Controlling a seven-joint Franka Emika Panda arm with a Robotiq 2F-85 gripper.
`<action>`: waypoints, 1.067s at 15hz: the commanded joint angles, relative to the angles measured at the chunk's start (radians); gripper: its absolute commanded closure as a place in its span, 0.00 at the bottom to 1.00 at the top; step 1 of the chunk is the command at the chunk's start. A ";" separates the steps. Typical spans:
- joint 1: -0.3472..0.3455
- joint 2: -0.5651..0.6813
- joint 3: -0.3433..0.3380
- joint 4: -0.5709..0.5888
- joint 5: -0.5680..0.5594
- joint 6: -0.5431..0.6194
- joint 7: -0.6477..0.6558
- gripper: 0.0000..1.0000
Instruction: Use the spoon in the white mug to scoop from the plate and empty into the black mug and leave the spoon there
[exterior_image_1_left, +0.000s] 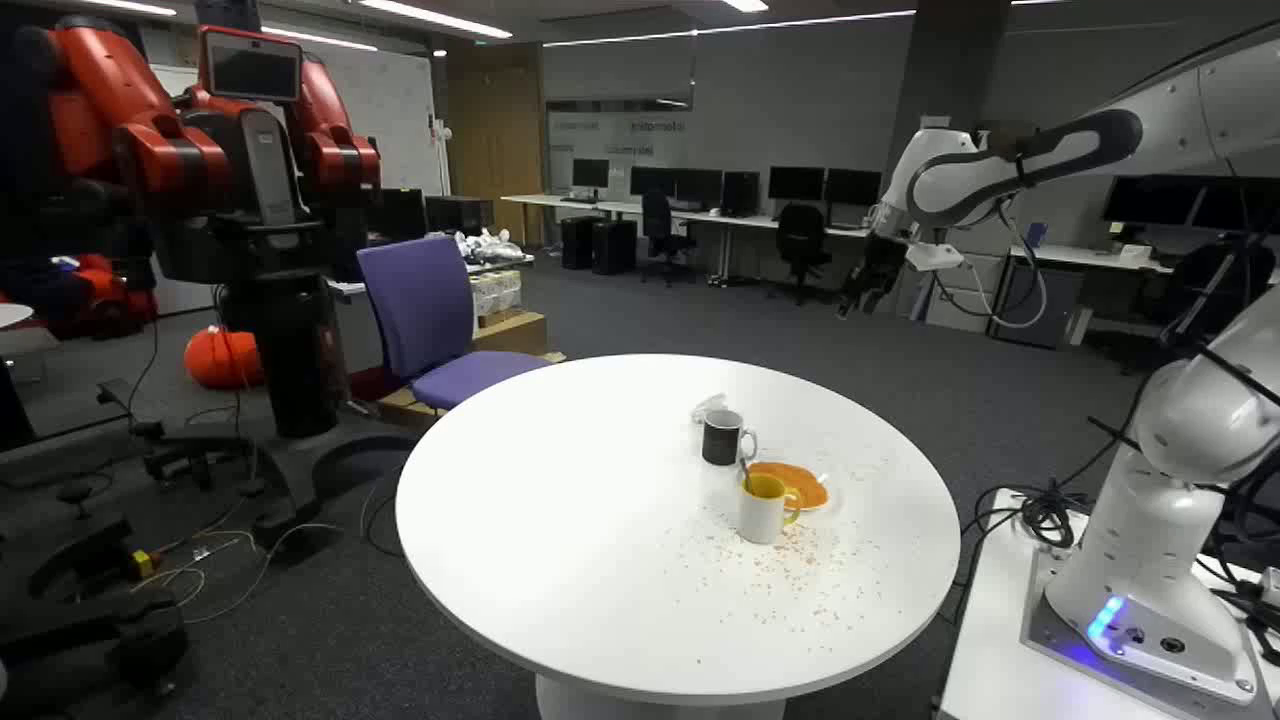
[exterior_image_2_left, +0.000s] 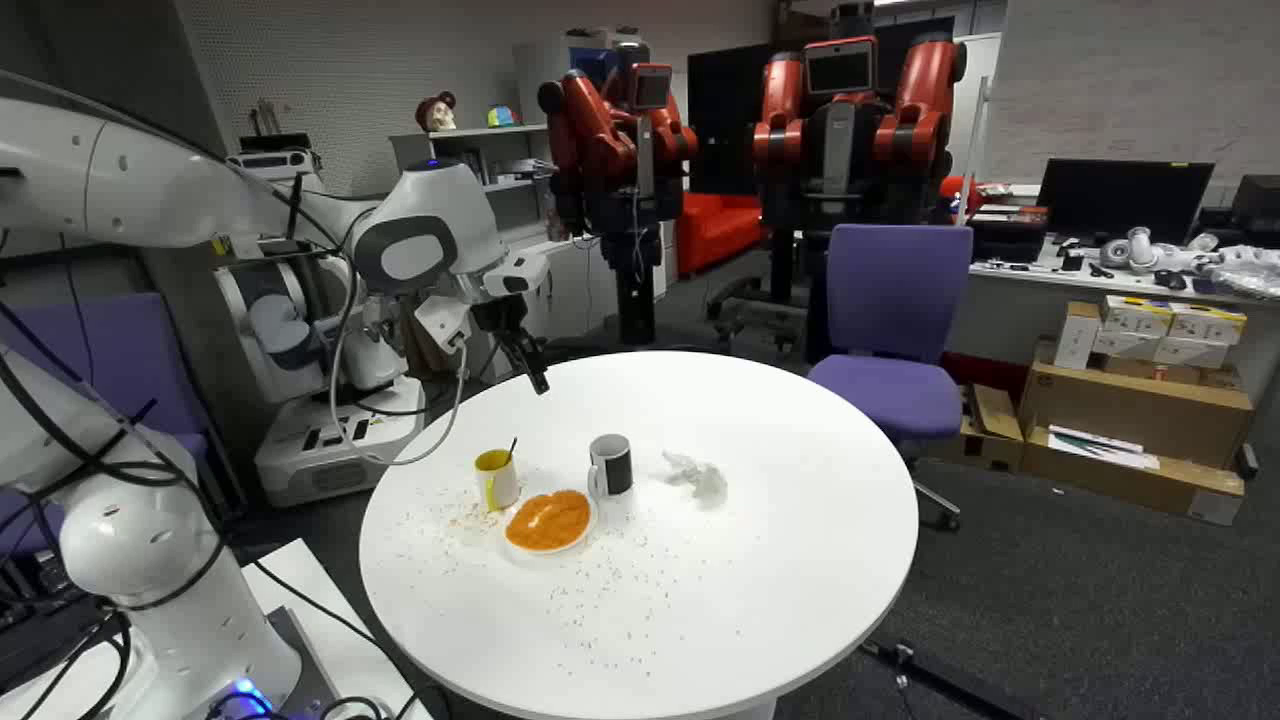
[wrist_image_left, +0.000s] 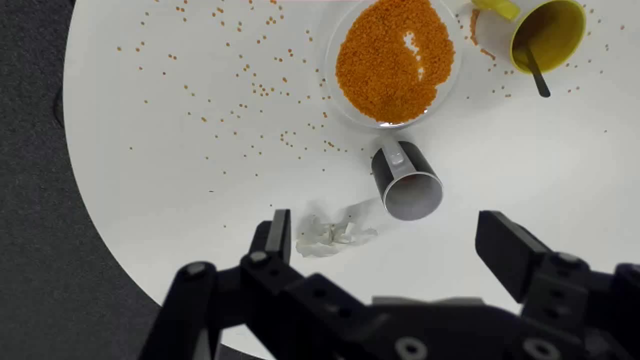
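Observation:
The white mug has a yellow inside and stands upright on the round table; the wrist view shows it too. The dark spoon leans in it, handle over the rim; its bowl is hidden. The plate holds orange grains with a small bare patch. The black mug, pale inside, stands upright beside the plate; in the wrist view its handle points at the plate. My gripper is open with nothing between its fingers, high above the table in both exterior views.
A crumpled clear or white wrapper lies near the black mug. Orange grains are scattered on the white round table. A purple chair stands close to the table's edge. A cable hangs in a loop from the wrist.

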 joint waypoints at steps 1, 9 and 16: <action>-0.008 0.001 0.008 0.002 0.004 -0.003 -0.003 0.00; 0.135 0.291 -0.043 0.187 0.274 0.084 -0.415 0.00; 0.123 0.569 0.111 0.381 0.541 0.000 -0.809 0.00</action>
